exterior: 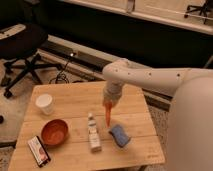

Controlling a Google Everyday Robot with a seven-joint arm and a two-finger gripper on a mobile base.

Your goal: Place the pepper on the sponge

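Over the wooden tabletop (70, 100) my gripper (108, 102) hangs near the middle, jaws clamped tight on the pepper (108, 115). The blue sponge (119, 134) lies flat just below it. The pepper points straight down, tip by the sponge's edge, short of its middle

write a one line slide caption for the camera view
The gripper holds the pepper point-down above the wooden table, near the blue sponge.
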